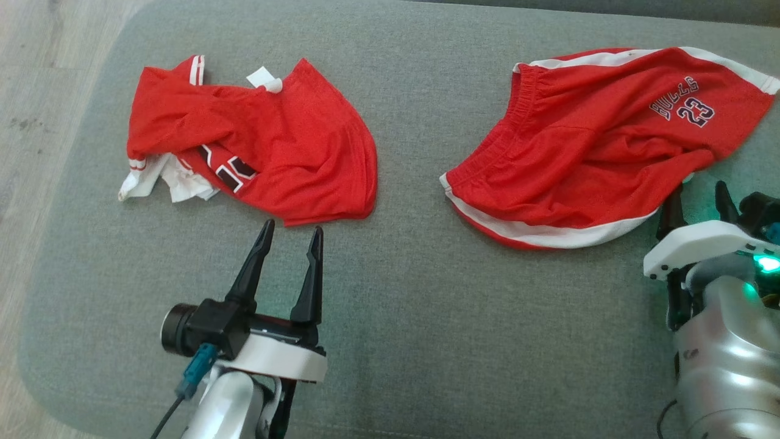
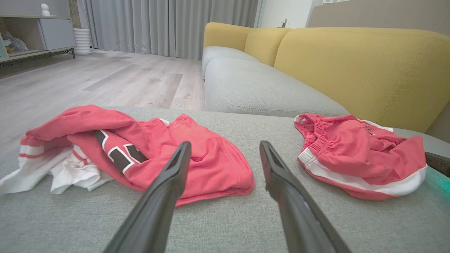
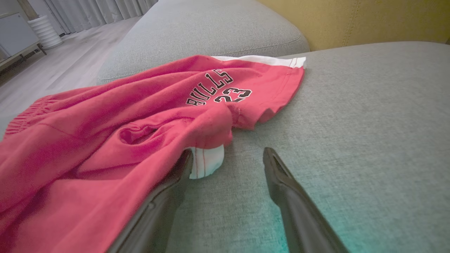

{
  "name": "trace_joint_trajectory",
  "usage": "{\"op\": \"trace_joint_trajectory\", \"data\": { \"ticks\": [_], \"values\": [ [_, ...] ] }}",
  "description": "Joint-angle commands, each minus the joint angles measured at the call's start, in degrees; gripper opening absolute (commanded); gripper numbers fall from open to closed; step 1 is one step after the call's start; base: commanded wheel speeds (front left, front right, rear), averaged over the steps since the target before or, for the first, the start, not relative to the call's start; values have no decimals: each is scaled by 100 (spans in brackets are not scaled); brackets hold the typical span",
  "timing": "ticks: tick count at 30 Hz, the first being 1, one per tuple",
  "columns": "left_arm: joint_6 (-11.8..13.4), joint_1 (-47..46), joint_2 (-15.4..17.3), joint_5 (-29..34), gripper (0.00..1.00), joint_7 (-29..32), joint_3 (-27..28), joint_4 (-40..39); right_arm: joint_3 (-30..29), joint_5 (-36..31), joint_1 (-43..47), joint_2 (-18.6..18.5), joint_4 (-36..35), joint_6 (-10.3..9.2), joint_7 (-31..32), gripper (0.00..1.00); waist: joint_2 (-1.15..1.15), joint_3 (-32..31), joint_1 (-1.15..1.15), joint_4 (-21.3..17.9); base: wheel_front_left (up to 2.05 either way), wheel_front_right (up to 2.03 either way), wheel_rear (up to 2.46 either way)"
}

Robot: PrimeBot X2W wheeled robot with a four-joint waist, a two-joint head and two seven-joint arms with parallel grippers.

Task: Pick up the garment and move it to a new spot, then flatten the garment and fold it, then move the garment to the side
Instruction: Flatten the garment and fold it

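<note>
Two red garments lie on the grey cushion. A crumpled jersey with white trim and a dark number sits at the left, also in the left wrist view. Red shorts printed "BULLS 23" with white side stripes lie at the right. My left gripper is open just short of the jersey's near hem, touching nothing. My right gripper is open at the shorts' near right corner. Its left finger lies against the white-trimmed hem, and the hem's edge pokes between the jaws.
The cushion's rounded left edge drops to a wooden floor. A yellow sofa back rises behind the cushion, and another grey seat adjoins it. A strip of bare cushion separates the two garments.
</note>
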Motion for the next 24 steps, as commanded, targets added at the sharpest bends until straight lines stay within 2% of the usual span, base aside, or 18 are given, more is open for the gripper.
{"op": "trace_joint_trajectory", "data": {
  "ticks": [1, 14, 15, 16, 17, 24],
  "values": [
    [-11, -124, 0, -10, 100, -55, 176, -150, 175, 42, -147, -12, -178, 39, -60, 100, 0, 2, 0, 1, 0, 0, 0],
    [-13, -200, 0, -21, 100, -55, 135, -136, 260, -142, -318, -12, 94, 39, -59, 100, 0, 155, 0, 61, 0, 0, 0],
    [-13, -210, 0, -23, 100, -55, 133, -133, 239, -175, -341, -12, 128, 39, -56, 76, 0, 166, 0, 70, 0, 0, 0],
    [-12, -219, 0, -25, 100, -55, 134, -130, 218, -212, -361, -12, 160, 39, -51, 24, 0, 176, 0, 78, 0, 0, 0],
    [-11, -228, 0, -26, 100, -55, 136, -125, 202, -246, -378, -11, 188, 39, -51, 0, 0, 184, 0, 86, 0, 0, 0],
    [7, -207, -1, -3, 100, -55, 205, -85, 164, -341, -385, -11, 363, 39, -56, 0, 0, 100, 0, -6, 0, 0, 0]
  ]
}}
